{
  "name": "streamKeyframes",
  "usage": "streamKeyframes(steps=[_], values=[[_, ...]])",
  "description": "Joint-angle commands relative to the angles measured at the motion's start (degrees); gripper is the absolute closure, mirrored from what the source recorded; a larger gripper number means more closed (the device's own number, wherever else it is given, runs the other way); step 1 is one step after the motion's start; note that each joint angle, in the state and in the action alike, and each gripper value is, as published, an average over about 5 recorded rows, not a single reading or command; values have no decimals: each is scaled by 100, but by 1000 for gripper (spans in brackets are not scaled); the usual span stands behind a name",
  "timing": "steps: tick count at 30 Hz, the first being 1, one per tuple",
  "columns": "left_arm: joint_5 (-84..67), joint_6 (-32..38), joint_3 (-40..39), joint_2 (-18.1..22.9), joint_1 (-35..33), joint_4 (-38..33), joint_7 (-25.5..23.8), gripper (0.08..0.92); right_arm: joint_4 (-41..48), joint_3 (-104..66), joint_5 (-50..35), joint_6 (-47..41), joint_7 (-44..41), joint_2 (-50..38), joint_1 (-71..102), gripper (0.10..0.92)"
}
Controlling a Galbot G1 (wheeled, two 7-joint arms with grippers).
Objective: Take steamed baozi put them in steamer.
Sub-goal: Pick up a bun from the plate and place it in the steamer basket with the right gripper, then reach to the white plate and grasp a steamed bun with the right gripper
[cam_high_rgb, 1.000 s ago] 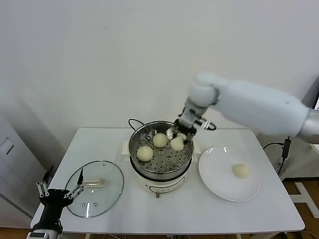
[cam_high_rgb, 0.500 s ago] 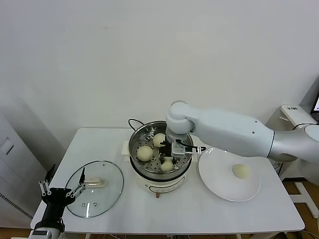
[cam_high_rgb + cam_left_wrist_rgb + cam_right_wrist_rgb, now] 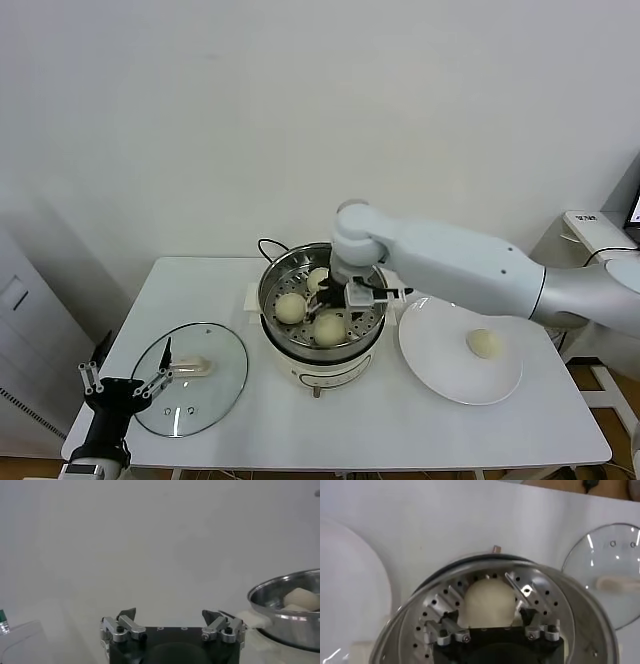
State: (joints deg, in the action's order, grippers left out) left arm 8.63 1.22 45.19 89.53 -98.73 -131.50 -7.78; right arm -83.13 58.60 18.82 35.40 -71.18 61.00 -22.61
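The steamer [image 3: 272,280] stands mid-table, a steel pot on a cream base. Three baozi lie on its perforated floor: left [image 3: 291,307], back [image 3: 318,278] and front [image 3: 330,327]. A fourth baozi [image 3: 484,343] lies on the white plate [image 3: 420,345]. My right gripper [image 3: 340,300] is inside the pot, open. In the right wrist view its fingers [image 3: 451,616] stand on either side of the front baozi [image 3: 490,597] with gaps; the bun rests on the basket floor [image 3: 432,611]. My left gripper [image 3: 120,385] is open and parked at the table's front left.
A glass lid [image 3: 190,378] with a cream handle lies left of the steamer, near my left gripper. A black cord [image 3: 268,245] runs behind the pot. The left wrist view shows my left gripper [image 3: 172,614] and the steamer's rim [image 3: 290,611].
My right gripper brought a baozi from the pot's back right down to the front of the basket floor and let it go. The left arm has not moved.
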Motion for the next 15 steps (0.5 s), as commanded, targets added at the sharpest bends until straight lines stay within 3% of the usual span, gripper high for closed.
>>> streamKeyframes(steps=[1,4,7,15], values=[[-8,4,-5,-40,18,6,-5,177,591,276,-1988,-1887,212,-687,-1108,203],[-16,-9,-17,-81,47,-7,0,177,1068,1068,-3512,-3426,299,-1082,-1865,203],[-4,-26,-62,-93,86,-26,4,177,1628,1573,-4071,-3938,22,-1418,-2192,203],[93,-30,-171,-74,84,-24,10,177,2160,240,-2152,-3613,-109,-2617,-284,203]])
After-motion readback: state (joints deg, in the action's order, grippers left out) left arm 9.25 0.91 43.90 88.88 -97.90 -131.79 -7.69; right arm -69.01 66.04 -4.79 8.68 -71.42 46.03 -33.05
